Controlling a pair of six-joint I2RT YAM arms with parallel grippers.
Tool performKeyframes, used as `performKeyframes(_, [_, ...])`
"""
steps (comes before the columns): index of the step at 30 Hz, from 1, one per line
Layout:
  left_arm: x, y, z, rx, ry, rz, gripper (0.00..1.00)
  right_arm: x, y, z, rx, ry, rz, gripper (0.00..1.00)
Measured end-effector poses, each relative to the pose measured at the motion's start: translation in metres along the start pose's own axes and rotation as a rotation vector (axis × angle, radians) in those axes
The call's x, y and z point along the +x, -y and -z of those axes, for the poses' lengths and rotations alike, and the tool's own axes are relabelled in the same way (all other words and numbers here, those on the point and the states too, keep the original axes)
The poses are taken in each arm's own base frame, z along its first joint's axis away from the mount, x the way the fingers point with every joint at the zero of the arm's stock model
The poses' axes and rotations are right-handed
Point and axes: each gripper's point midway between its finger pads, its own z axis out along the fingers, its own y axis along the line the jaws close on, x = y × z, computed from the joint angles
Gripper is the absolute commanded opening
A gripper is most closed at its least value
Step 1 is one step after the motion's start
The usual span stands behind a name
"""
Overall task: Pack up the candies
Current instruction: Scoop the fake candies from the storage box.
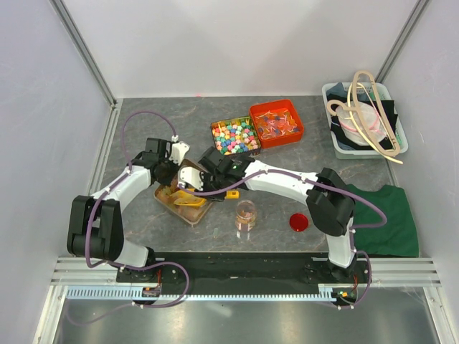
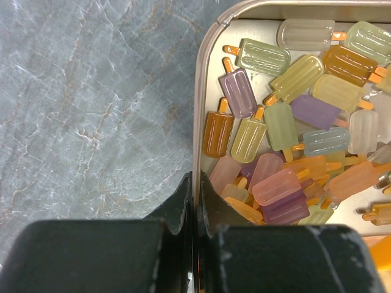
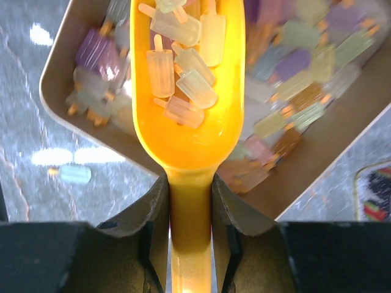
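The candies (image 2: 293,122) are small translucent pastel ice-lolly shapes piled in a shallow metal tray (image 2: 201,91). My left gripper (image 2: 197,183) is shut on the tray's rim at its left side, one finger inside and one outside. My right gripper (image 3: 190,189) is shut on the handle of a yellow scoop (image 3: 189,122). The scoop holds several candies (image 3: 180,61) and hovers over the tray (image 3: 330,140). In the top view the tray (image 1: 166,198) lies left of centre, with the left gripper (image 1: 171,172) and right gripper (image 1: 195,185) over it.
A glass jar (image 1: 245,215) with some candies stands right of the tray, and a red lid (image 1: 298,221) lies beside it. Boxes of bright cube candies (image 1: 234,136) and red-orange candies (image 1: 277,123) sit behind. One loose candy (image 3: 76,174) lies on the table. A bin (image 1: 362,118) and green cloth (image 1: 387,215) are at right.
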Motion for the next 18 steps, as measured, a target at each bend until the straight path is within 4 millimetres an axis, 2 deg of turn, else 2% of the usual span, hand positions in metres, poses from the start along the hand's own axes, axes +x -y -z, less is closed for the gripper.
performKeyframes(6, [-0.006, -0.003, 0.002, -0.005, 0.011, -0.001, 0.02, 0.018, -0.006, 0.007, -0.024, -0.021, -0.007, 0.0])
performKeyframes(18, [-0.006, -0.003, 0.003, 0.001, 0.004, 0.003, 0.02, 0.029, 0.002, 0.032, -0.023, 0.035, -0.042, 0.0])
